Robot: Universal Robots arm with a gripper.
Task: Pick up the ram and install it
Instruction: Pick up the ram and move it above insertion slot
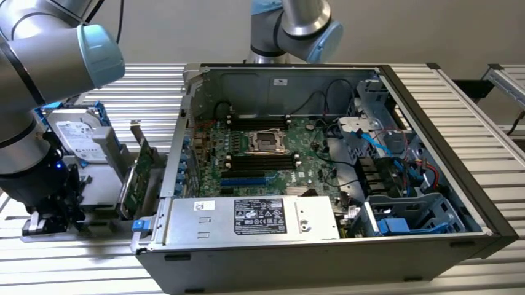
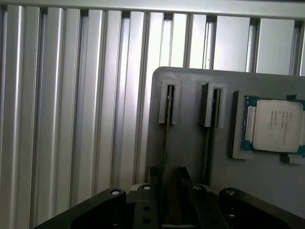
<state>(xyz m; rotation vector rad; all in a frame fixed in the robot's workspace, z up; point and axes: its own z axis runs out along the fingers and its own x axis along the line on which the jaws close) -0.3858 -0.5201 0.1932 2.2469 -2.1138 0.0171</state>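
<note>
Two fingers [image 2: 153, 174] of the gripper [image 2: 169, 175] stand apart in the wrist view, with a clear gap between them and nothing clamped. They sit low over a grey holder [image 2: 190, 157]. We read the thin dark line running along the holder's slot and into that gap as the ram [image 2: 165, 143], seen edge-on. We cannot tell whether either finger touches it. A second slot [image 2: 212, 105] lies just beside the first, and past that a processor chip [image 2: 278, 126] rests in a square recess of the same holder.

Exterior view, its left to its right:
- The gripper [image 1: 51, 218] points down at the holder [image 1: 98, 196], at the far left of the table.
- A hard drive [image 1: 78, 132] stands behind the holder.
- A wider green card [image 1: 144, 178] with a metal bracket stands on edge between the holder and the computer case [image 1: 328, 264].
- The case lies open on its side. Inside it we see the motherboard [image 1: 262, 153], a labelled power supply [image 1: 254, 216] and a blue-trimmed drive cage [image 1: 410, 215].
- A grey and pale-blue arm joint [image 1: 291, 24] stands behind the case.

The surface is a table [image 1: 74, 270] of ribbed aluminium slats. The wall behind it is plain and pale.
</note>
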